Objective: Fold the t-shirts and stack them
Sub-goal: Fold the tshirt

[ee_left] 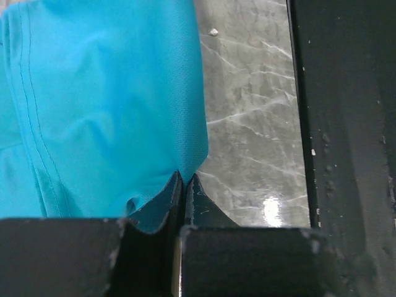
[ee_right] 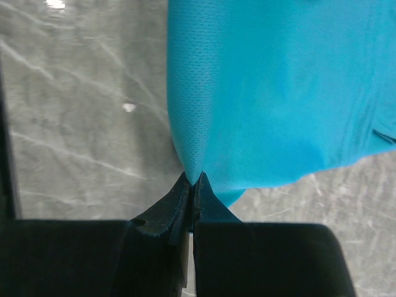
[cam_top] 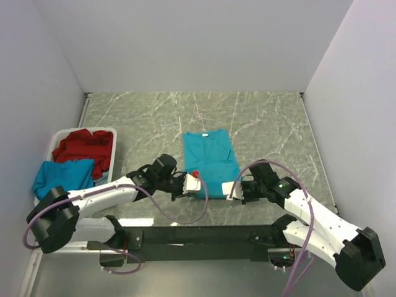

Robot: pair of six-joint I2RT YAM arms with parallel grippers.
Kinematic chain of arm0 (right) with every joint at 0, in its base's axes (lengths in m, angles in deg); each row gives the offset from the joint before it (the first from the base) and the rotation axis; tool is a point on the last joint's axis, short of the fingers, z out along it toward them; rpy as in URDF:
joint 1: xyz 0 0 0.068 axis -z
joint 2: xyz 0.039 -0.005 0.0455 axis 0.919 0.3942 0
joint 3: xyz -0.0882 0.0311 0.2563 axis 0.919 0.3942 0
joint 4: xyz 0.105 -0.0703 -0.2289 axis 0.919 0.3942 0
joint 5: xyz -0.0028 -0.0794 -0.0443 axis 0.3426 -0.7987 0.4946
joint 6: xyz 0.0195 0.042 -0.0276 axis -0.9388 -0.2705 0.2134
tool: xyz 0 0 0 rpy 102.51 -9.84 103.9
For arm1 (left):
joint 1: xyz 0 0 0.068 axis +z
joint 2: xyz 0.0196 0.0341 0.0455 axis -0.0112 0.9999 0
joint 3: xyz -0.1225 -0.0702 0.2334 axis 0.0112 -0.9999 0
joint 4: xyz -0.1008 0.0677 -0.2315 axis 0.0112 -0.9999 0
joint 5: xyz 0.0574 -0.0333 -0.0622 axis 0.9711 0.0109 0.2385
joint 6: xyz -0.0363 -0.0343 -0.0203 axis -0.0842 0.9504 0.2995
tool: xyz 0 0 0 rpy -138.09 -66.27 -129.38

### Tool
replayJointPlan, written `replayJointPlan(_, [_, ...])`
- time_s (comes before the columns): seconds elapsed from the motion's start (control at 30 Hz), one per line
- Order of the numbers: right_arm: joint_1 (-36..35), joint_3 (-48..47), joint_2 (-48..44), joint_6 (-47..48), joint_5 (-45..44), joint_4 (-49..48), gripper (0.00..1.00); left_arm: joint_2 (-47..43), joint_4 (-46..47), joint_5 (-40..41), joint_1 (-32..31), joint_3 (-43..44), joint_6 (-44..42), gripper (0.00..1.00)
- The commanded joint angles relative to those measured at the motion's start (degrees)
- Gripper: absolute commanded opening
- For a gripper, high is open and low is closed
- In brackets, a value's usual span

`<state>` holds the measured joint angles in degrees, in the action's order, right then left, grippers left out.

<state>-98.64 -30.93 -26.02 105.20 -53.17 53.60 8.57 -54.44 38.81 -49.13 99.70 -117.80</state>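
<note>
I am gripping the teal-blue t-shirt (cam_top: 210, 162) with my 2 arms. It is lying as a tall, narrow folded strip at the middle of the frame on the grey marble table (cam_top: 272, 124). The left gripper (ee_left: 184, 183) is clamping the shirt's lower left corner, jaws pressed together on the cloth. The right gripper (ee_right: 193, 180) is pinching the lower right corner the same way. At the left edge, a white basket (cam_top: 115, 132) is holding a red t-shirt (cam_top: 83, 148) and a crumpled blue t-shirt (cam_top: 62, 176).
</note>
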Motion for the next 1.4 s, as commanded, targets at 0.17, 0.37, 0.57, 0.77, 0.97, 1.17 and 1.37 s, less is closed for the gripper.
replayJointPlan(0.17, [0.7,-5.3,4.7,-2.5,-5.1,-2.4,0.0,1.8,-2.3,3.7,1.8,4.5,-4.9,0.0])
replayJointPlan(0.37, [8.6,-26.1,24.0,-6.8,-5.6,-9.3,0.0,10.0,4.6,2.9,14.6,14.0,-8.1,0.0])
replayJointPlan(0.57, [13.2,-53.2,48.3,-13.3,-5.3,-11.2,0.0,28.3,12.3,1.1,24.0,28.2,-3.5,0.0])
replayJointPlan(0.77, [13.3,-67.8,64.9,-16.2,-8.8,-9.9,0.0,41.7,11.2,1.4,26.8,39.9,-1.3,0.0])
replayJointPlan(0.97, [13.4,-69.5,68.7,-16.5,-9.6,-11.6,0.0,45.6,5.5,1.8,27.4,46.9,-1.8,0.0])
replayJointPlan(1.17, [13.4,-69.9,69.0,-17.8,-9.4,-11.8,0.0,43.9,3.9,1.0,27.4,46.1,-1.8,0.0])
replayJointPlan(1.37, [13.4,-66.8,63.7,-17.7,-8.6,-10.5,0.0,38.5,1.9,-1.0,27.4,43.9,-0.6,0.0])
